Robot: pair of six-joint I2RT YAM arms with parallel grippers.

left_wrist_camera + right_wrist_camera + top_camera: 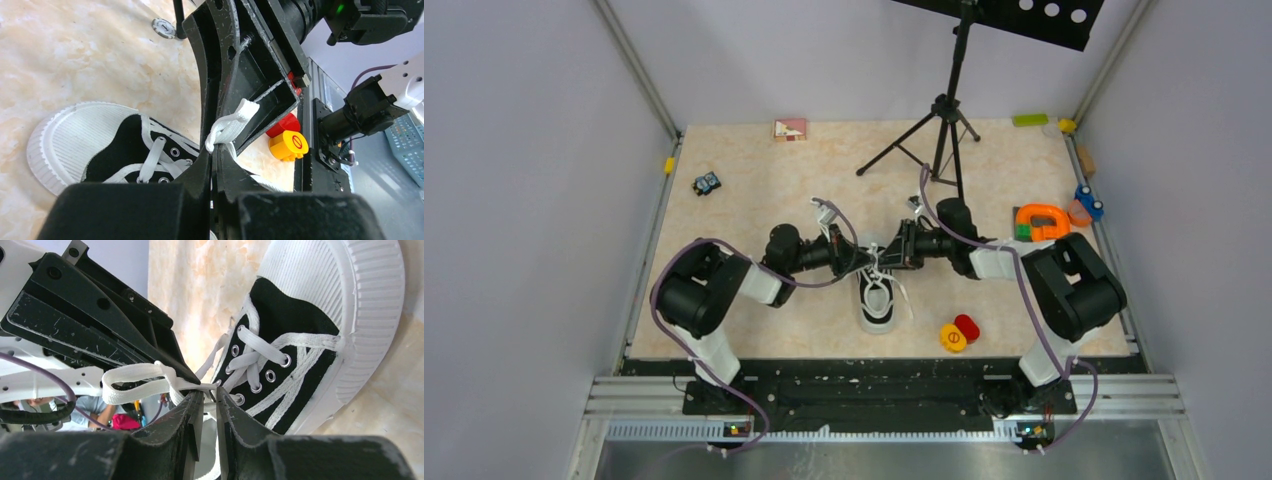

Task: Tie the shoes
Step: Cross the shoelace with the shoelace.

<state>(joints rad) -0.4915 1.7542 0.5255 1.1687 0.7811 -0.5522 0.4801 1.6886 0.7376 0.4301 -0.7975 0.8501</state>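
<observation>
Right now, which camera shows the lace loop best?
Right wrist: the lace loop shows whole and open, close up, beside the shoe and its eyelets. Left wrist shows only a short folded bit of it. Top external shows it too small to read.

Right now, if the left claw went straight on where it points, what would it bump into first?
Beyond the white lace it pinches, most likely the right claw, whose black body sits just ahead of the left claw.
</observation>
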